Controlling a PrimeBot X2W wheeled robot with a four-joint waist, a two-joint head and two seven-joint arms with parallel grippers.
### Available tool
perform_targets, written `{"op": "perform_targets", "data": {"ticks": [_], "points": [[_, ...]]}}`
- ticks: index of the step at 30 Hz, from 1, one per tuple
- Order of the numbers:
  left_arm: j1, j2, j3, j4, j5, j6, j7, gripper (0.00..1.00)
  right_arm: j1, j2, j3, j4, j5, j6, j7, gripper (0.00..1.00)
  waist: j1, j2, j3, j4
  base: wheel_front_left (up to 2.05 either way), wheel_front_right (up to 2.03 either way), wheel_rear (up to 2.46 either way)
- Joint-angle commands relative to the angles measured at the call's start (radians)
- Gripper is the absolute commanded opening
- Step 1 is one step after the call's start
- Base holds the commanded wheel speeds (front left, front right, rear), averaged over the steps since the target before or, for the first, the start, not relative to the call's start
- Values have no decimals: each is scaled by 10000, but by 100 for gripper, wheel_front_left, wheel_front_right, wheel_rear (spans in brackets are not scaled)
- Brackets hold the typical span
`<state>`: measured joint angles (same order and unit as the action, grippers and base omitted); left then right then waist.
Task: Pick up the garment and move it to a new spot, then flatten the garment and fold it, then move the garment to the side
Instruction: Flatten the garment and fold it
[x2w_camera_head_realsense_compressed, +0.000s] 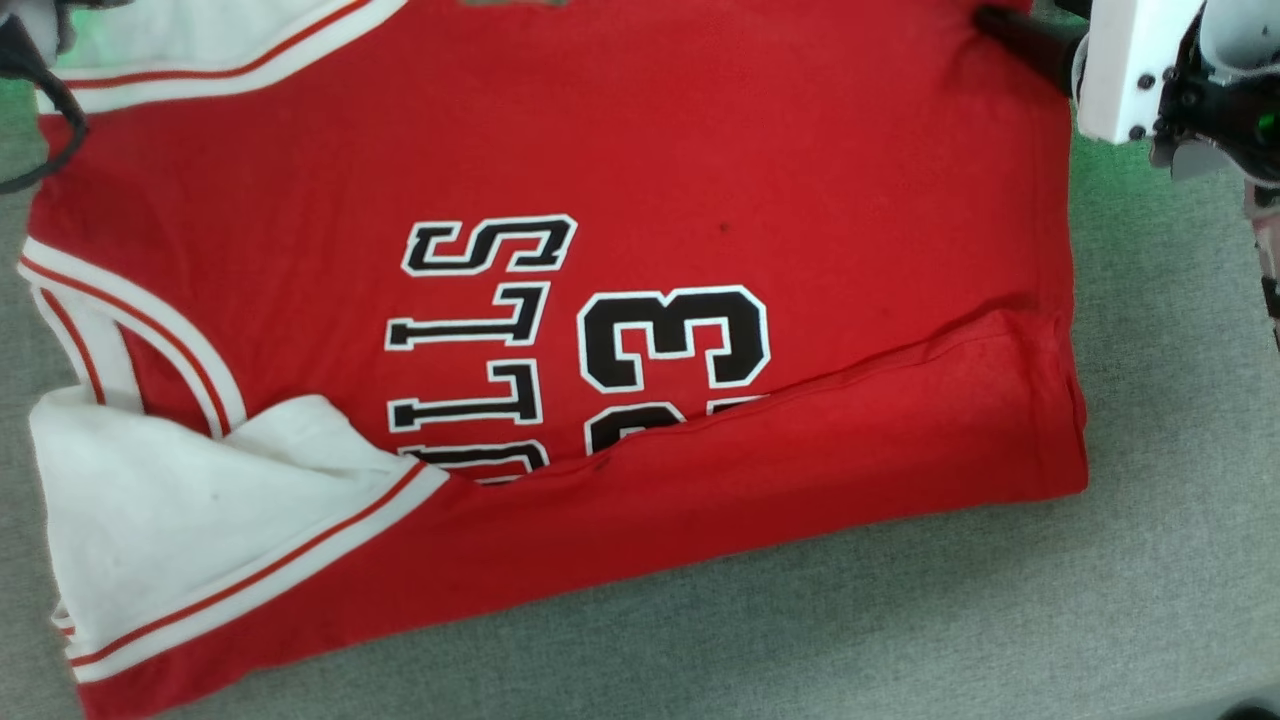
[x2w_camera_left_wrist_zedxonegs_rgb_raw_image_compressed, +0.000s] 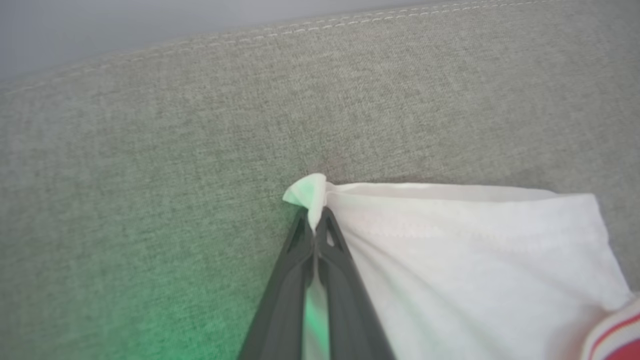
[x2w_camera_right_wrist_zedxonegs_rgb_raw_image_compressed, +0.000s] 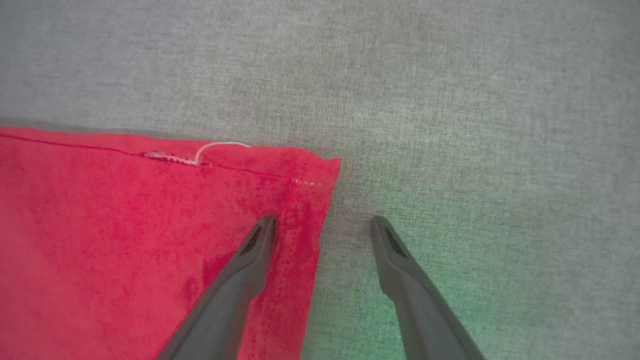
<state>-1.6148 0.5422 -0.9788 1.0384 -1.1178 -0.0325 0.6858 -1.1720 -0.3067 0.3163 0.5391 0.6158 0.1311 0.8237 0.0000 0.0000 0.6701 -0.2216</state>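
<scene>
Left gripper (x2w_camera_left_wrist_zedxonegs_rgb_raw_image_compressed: 316, 220) has its jaws clamped together on the corner of the white sleeve (x2w_camera_left_wrist_zedxonegs_rgb_raw_image_compressed: 450, 260). Right gripper (x2w_camera_right_wrist_zedxonegs_rgb_raw_image_compressed: 324, 225) has its jaws wide apart, straddling the red hem corner (x2w_camera_right_wrist_zedxonegs_rgb_raw_image_compressed: 312, 172): one finger over cloth, the other over bare grey upholstery (x2w_camera_right_wrist_zedxonegs_rgb_raw_image_compressed: 475, 100). The garment (x2w_camera_head_realsense_compressed: 700, 150) lies flat on the upholstery, its near long edge already folded in over the lettering. To fold the far side well, I'd sink the right jaws until both layers sit between them, close firmly, then lift both corners level and together

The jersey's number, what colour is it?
The number is black with a white outline; head view shows it best.
</scene>
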Motion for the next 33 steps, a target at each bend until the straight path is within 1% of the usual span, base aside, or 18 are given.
{"op": "perform_targets", "data": {"ticks": [1, 6, 9, 14, 22, 26, 33], "points": [[807, -109, -270, 396, 33, -5, 121, 0, -2, 52, 159, 319, 45, -8, 170, 0, 0, 0, 17, 16, 0, 0, 0], [789, -236, -212, 561, -35, -138, -40, 0, -353, -5, 298, 821, 100, -9, 324, 0, 0, 0, -17, 102, 0, 0, 0], [741, -272, -177, 642, -67, -241, -142, 0, -540, -127, 310, 1033, 26, -11, 152, 0, 0, 0, -86, 189, 0, 0, 0], [612, -372, -49, 744, -164, -374, -491, 0, -721, -220, 481, 1118, 80, -11, -239, 0, 0, 0, -312, 377, 0, 0, 0], [385, -650, 148, 656, -330, -701, -1099, 0, -608, -594, 854, 1008, 292, -11, -729, 0, 0, 0, -818, 778, 0, 0, 0], [384, -804, 239, 504, -465, -838, -1358, 0, -456, -936, 1162, 794, 376, -9, -1062, 0, 0, 0, -1184, 1061, 0, 0, 0], [762, -849, 268, -84, -729, -984, -1679, 0, 110, -1704, 1713, 354, 715, -11, -1576, 0, 0, 0, -2044, 1567, 0, 0, 0]]}}
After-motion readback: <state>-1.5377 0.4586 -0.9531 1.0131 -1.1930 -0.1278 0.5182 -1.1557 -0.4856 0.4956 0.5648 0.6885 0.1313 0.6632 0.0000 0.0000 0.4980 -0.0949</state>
